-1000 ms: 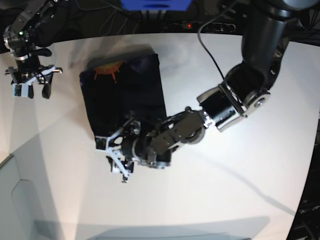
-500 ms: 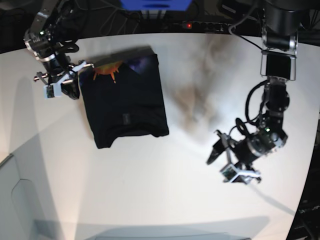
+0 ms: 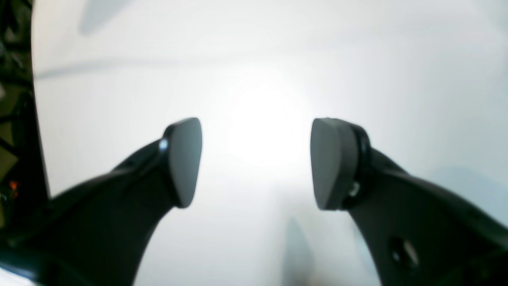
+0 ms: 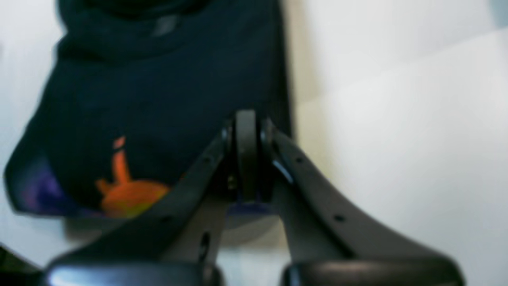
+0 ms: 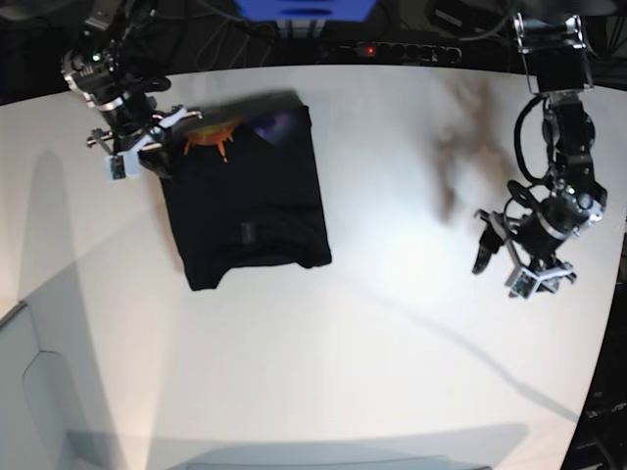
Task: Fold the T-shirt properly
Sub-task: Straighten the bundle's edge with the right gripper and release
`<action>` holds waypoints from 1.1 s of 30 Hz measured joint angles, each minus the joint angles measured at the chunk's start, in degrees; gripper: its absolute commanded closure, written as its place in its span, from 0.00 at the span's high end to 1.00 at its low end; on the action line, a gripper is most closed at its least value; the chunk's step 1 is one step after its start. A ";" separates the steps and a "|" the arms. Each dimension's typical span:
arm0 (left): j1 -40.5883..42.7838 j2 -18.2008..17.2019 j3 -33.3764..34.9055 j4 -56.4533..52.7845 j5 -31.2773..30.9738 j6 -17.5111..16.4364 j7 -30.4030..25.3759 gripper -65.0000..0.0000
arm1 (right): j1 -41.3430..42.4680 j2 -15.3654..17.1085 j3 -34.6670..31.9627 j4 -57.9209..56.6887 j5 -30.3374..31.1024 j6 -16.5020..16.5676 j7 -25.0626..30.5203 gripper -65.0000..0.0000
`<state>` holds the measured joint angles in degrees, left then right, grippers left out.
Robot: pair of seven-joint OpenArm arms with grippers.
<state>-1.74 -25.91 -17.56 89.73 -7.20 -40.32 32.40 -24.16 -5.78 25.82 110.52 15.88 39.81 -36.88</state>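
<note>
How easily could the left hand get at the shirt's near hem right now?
Probably not quickly: the left hand hangs open over bare table, well away from the T-shirt. Nothing lies between them.

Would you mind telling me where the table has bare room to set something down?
The table is bare in front of the T-shirt, and between it and the open left claw. It is crowded at the shirt's far corner, where the shut right claw sits.
</note>
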 measured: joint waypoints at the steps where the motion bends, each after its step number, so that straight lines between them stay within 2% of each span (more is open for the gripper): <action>1: 0.61 0.02 -0.55 0.00 0.11 0.00 0.02 0.63 | -0.04 0.02 -0.22 -1.25 0.04 -0.02 0.13 0.00; 4: 2.23 0.00 -2.12 -0.04 0.13 0.02 0.02 0.63 | 0.15 0.26 -0.24 -5.84 0.07 0.00 1.99 0.00; 9: 4.39 0.04 -4.70 -0.04 0.15 0.02 -0.02 0.63 | -0.02 2.12 -0.39 -12.28 1.20 -0.02 9.97 0.00; 13: 5.62 0.02 -5.90 -0.04 0.09 0.00 0.02 0.63 | -0.22 2.89 -0.11 -11.13 0.57 0.00 9.46 0.00; 19: 6.69 0.07 -5.92 -0.04 -0.07 0.02 -0.02 0.63 | -0.31 2.89 -0.52 0.66 -0.04 0.00 8.66 0.00; 22: 6.82 0.09 -5.92 -0.04 -0.07 0.02 -0.02 0.63 | -1.36 0.61 -2.80 3.21 0.66 0.02 9.29 0.00; 28: 8.11 0.07 -5.92 -0.04 0.15 0.02 0.15 0.63 | -4.28 0.55 -9.07 -2.21 -0.07 0.02 9.07 0.00; 33: 8.61 0.09 -5.92 0.02 -0.28 0.02 -0.48 0.63 | -3.34 0.70 -10.58 -8.39 0.04 -0.04 9.97 0.00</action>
<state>6.87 -25.82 -23.49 89.76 -7.49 -40.29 31.92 -27.51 -5.08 15.25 102.13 15.92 39.77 -26.92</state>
